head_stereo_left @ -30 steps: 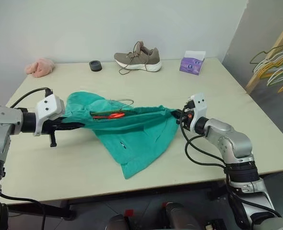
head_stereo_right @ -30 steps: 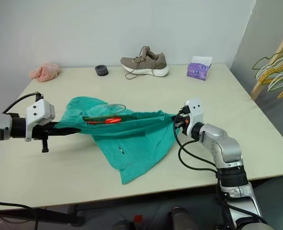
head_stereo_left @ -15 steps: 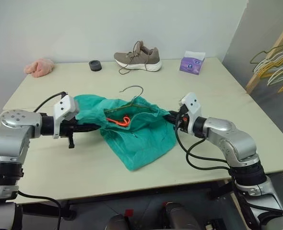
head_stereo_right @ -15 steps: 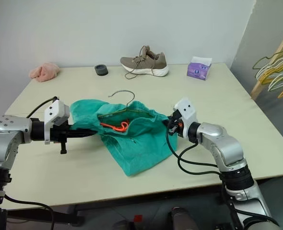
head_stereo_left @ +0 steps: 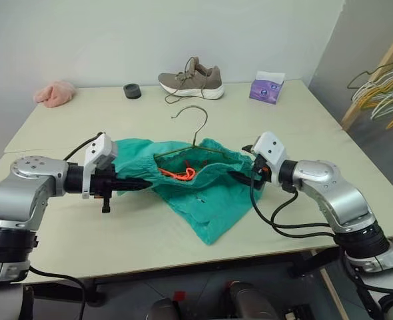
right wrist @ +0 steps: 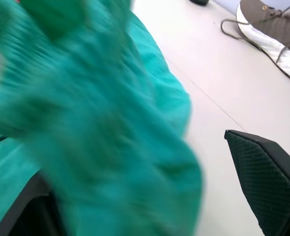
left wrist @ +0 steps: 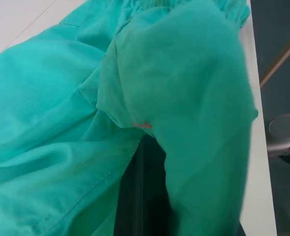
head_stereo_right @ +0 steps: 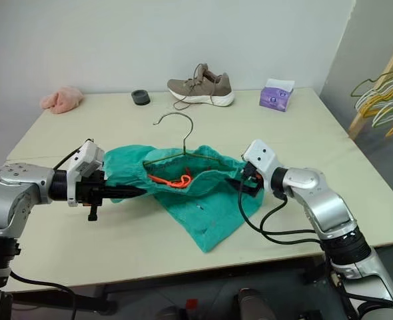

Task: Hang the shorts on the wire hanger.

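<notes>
The teal shorts (head_stereo_left: pixel 210 200) lie bunched at the middle of the table, waistband up, with the orange drawstring (head_stereo_left: pixel 176 173) showing inside. The wire hanger (head_stereo_left: pixel 200 131) stands in the waistband, its hook rising above the cloth. My left gripper (head_stereo_left: pixel 145 181) is shut on the left side of the waistband; in the left wrist view the shorts (left wrist: pixel 61 123) drape over its fingers. My right gripper (head_stereo_left: pixel 240 177) sits at the right side of the waistband and is open. Its fingers (right wrist: pixel 268 172) stand wide apart, with the loose shorts (right wrist: pixel 96 132) lying between them.
Along the far edge of the table (head_stereo_left: pixel 303 133) lie a pink cloth lump (head_stereo_left: pixel 53 93), a black ring (head_stereo_left: pixel 132 91), a brown shoe (head_stereo_left: pixel 191 79) and a purple tissue box (head_stereo_left: pixel 268 87). A wooden rack with several hangers (head_stereo_left: pixel 383 87) stands off the table's right side.
My right gripper has opened and let go of the waistband. My left gripper has moved right with the shorts, which slackened and bunched. The hanger's hook has risen upright.
</notes>
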### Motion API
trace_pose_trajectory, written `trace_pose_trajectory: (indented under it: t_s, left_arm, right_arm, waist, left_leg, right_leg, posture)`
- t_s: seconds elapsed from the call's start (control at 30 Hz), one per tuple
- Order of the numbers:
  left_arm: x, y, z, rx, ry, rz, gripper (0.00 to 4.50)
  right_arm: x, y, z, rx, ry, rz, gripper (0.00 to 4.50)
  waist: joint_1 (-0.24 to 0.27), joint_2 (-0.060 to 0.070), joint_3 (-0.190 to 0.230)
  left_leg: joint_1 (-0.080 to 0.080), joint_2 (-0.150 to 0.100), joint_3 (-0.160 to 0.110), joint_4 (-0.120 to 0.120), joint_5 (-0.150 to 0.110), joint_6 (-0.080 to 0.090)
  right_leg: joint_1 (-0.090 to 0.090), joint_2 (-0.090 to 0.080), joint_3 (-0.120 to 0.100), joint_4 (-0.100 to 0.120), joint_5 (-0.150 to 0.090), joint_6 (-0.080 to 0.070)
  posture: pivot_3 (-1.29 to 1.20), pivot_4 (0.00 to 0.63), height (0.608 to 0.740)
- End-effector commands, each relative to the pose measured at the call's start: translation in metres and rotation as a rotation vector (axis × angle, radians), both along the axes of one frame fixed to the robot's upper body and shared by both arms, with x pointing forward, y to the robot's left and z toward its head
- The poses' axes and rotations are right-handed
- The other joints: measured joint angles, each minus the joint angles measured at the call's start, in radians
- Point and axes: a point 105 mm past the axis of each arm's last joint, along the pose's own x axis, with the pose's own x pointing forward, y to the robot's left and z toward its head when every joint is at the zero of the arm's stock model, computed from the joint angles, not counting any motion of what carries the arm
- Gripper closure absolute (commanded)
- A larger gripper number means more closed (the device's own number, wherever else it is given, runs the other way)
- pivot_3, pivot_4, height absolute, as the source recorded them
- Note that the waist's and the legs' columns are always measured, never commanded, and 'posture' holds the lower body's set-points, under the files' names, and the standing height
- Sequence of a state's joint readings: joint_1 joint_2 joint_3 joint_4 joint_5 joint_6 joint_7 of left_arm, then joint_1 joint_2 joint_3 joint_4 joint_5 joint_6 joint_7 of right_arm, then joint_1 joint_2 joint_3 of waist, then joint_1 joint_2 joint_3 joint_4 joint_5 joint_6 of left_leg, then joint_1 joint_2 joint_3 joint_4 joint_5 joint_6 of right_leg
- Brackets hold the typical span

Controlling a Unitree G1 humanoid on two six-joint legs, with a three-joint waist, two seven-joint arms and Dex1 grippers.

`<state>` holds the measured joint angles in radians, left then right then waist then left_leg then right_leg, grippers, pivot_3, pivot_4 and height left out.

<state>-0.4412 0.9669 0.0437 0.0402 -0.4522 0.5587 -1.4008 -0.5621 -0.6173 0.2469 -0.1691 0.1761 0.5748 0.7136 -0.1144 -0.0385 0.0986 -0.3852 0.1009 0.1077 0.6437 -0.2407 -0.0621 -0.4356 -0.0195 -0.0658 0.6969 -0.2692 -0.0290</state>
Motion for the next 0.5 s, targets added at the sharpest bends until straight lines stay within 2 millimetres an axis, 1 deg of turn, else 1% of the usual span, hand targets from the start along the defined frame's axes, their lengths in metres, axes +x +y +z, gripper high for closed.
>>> trace_pose_trajectory:
  t_s: [0.03, 0.17, 0.27, 0.5]
  left_arm:
    - [-0.001, -0.003, 0.010, 0.012, -0.043, -0.028, 4.50]
    - [-0.001, -0.007, 0.008, 0.012, -0.040, -0.044, 4.50]
    - [-0.002, -0.011, 0.006, 0.014, -0.038, -0.068, 4.50]
    - [-0.003, -0.018, 0.003, 0.028, -0.039, -0.108, 4.50]
  right_arm:
    - [-0.003, -0.008, 0.020, -0.059, -0.063, 0.071, 0.09]
    - [-0.016, -0.002, 0.015, -0.113, 0.015, 0.205, 0.09]
    - [-0.024, 0.006, 0.011, -0.186, 0.071, 0.318, 0.09]
    - [-0.015, 0.020, 0.010, -0.297, 0.118, 0.403, 0.09]
  waist:
    - [0.000, 0.000, 0.000]
    - [-0.005, 0.000, 0.000]
    - [-0.009, 0.000, 0.000]
    - [-0.021, 0.000, 0.000]
  left_leg:
    - [0.000, 0.000, 0.000, 0.000, 0.000, 0.000]
    - [0.000, 0.000, 0.000, 0.000, 0.000, 0.000]
    - [0.000, 0.000, 0.000, 0.000, 0.000, 0.000]
    - [0.000, 0.000, 0.000, 0.000, 0.000, 0.000]
  right_leg:
    - [0.000, 0.000, 0.000, 0.000, 0.000, 0.000]
    - [0.000, 0.000, 0.000, 0.000, 0.000, 0.000]
    - [0.000, 0.000, 0.000, 0.000, 0.000, 0.000]
    - [0.000, 0.000, 0.000, 0.000, 0.000, 0.000]
  posture:
    - [-0.15, 0.081, 0.740]
    - [-0.16, 0.081, 0.740]
    - [-0.16, 0.081, 0.740]
    - [-0.17, 0.076, 0.740]
